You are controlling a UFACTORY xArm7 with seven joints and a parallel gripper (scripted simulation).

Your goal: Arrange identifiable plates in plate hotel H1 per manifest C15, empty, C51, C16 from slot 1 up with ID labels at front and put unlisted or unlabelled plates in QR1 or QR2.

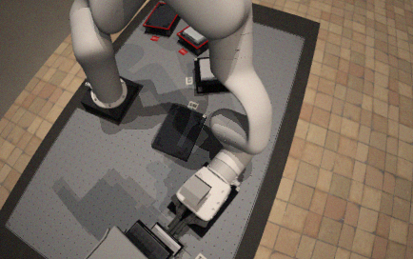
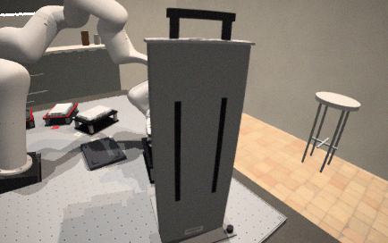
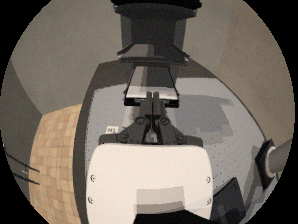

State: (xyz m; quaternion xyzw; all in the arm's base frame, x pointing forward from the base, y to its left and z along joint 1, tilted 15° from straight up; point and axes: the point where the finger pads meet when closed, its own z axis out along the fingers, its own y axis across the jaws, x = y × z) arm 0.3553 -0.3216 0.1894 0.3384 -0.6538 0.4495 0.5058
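The plate hotel H1 point(image 1: 125, 240) point(image 2: 197, 134) point(image 3: 153, 16) stands at the near edge of the deck, and the exterior view shows only its closed back. My gripper point(image 1: 174, 229) point(image 3: 152, 99) is shut with nothing between the fingers. Its tips are at the front end of a plate point(image 1: 163, 237) point(image 3: 136, 90) that lies on a low shelf of the hotel. I cannot read a label on that end. The other slots are hidden. A white plate point(image 1: 207, 69) point(image 2: 95, 112) lies on a black raised nest at the back.
Two red-framed quarantine nests stand at the far end: one point(image 1: 161, 16) is dark and bare, the other point(image 1: 193, 37) point(image 2: 60, 109) carries a white plate. A flat black nest point(image 1: 180, 130) point(image 2: 103, 152) lies mid-deck. The arm's base point(image 1: 110, 97) is at the left. A stool point(image 2: 333, 127) stands off the deck.
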